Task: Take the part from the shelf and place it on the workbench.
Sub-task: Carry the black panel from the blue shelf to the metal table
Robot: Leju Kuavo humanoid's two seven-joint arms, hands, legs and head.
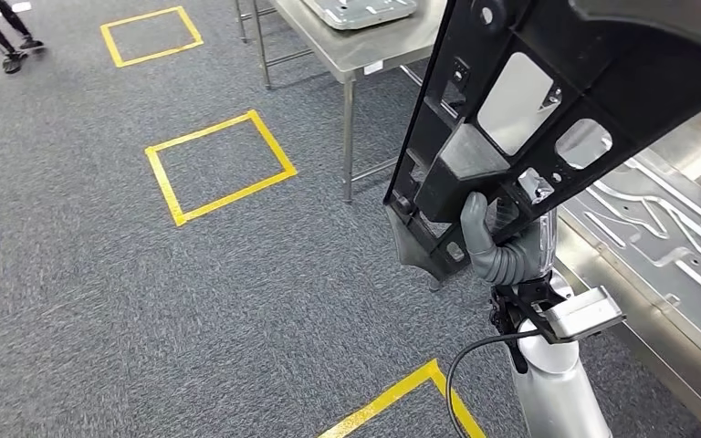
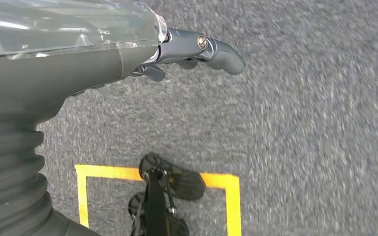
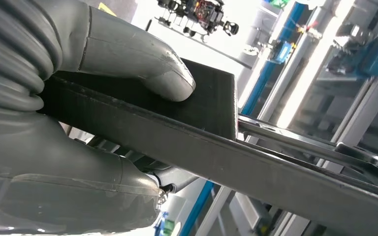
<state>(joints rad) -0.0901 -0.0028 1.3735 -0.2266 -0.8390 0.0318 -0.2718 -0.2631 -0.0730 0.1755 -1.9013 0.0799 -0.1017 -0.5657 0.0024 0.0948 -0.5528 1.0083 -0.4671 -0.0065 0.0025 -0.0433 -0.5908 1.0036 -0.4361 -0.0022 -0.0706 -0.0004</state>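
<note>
Now right robot hand (image 1: 497, 251) grips black part (image 1: 548, 109); workbench (image 1: 685, 265) just beside.

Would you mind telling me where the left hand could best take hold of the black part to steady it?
Probably the long outer edge of the black part, approached from the robot's left: that side faces open carpet, and the right hand already grips the lower end.

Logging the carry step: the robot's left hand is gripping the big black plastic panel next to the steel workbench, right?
Not the left: the right hand grips the big black plastic panel, as the head view shows, beside the steel workbench. The left hand holds nothing.
</note>
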